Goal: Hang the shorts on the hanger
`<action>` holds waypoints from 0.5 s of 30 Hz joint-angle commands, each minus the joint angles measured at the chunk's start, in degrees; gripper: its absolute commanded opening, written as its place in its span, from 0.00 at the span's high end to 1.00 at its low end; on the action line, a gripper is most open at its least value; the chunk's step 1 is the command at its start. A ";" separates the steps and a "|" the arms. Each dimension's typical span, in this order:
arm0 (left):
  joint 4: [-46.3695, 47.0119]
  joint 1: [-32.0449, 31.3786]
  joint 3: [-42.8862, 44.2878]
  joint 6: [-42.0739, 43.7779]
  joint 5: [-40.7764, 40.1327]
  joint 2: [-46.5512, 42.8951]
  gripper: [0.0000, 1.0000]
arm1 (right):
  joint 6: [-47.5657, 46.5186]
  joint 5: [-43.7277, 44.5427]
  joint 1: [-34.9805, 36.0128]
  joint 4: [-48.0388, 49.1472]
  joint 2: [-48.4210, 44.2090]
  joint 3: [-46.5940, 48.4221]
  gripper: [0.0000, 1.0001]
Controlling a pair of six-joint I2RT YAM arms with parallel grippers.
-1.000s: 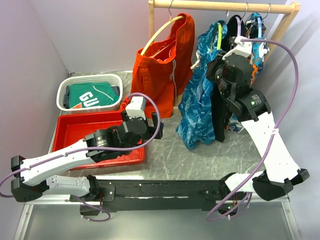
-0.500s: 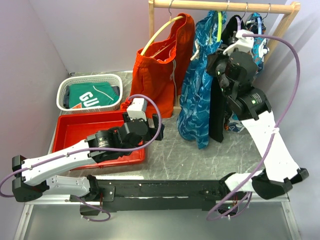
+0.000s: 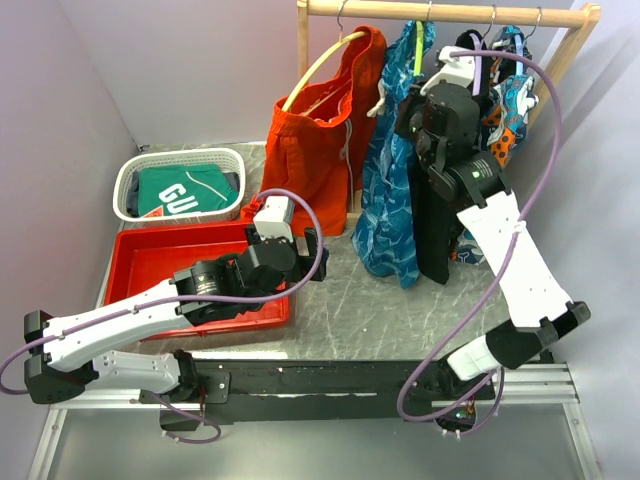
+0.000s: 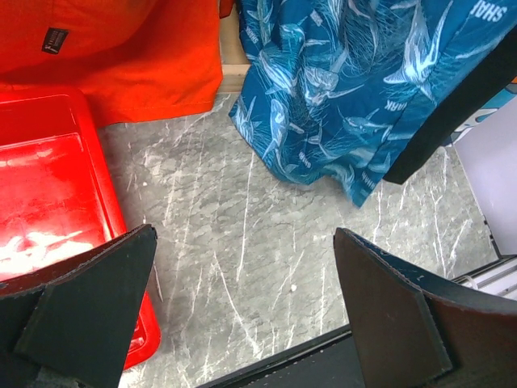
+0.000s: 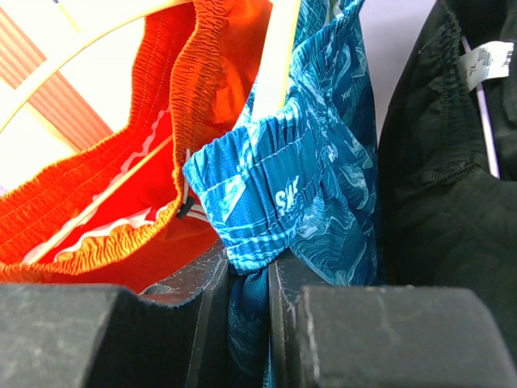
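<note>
The right gripper (image 5: 250, 311) is raised near a wooden rail (image 3: 450, 12), its two dark fingers nearly together and pinching a fold of the shorts (image 3: 385, 200) just under their gathered waistband. The blue-and-teal shorts hang straight down from that grip, with the hem falling well below the fingers and close to the grey table (image 3: 350, 300). The hanger (image 3: 418, 55), thin and lime green, rises just above the gripper through the top of the shorts, with its hook at the rail; whether it is seated there cannot be told. Just to the gripper's left hang orange-red shorts (image 3: 320, 150) on a yellow hanger (image 3: 310, 75), touching the blue fabric. Just to its right hangs a black garment (image 3: 432, 220), partly behind the arm. The left gripper (image 4: 242, 238) is held high and well apart from the clothes, its fingers spread wide and holding nothing, with bare table between them. A red tray (image 3: 150, 255) lies directly to its left, its corner under one finger. Beyond the tray is a white basket (image 3: 135, 165) with a green garment inside.
</note>
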 commanded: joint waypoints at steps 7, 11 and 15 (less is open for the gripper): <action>0.22 0.00 0.72 -0.77 -0.83 -1.65 0.03 | 1.22 2.01 -1.07 7.18 1.95 3.97 1.00; -0.22 0.09 0.37 -1.03 -0.57 -1.74 0.04 | 2.28 2.01 -1.07 7.27 2.30 2.47 1.00; -0.74 0.09 0.28 -1.21 -0.66 -1.91 0.04 | 3.86 -0.36 -0.99 6.13 1.16 1.51 0.73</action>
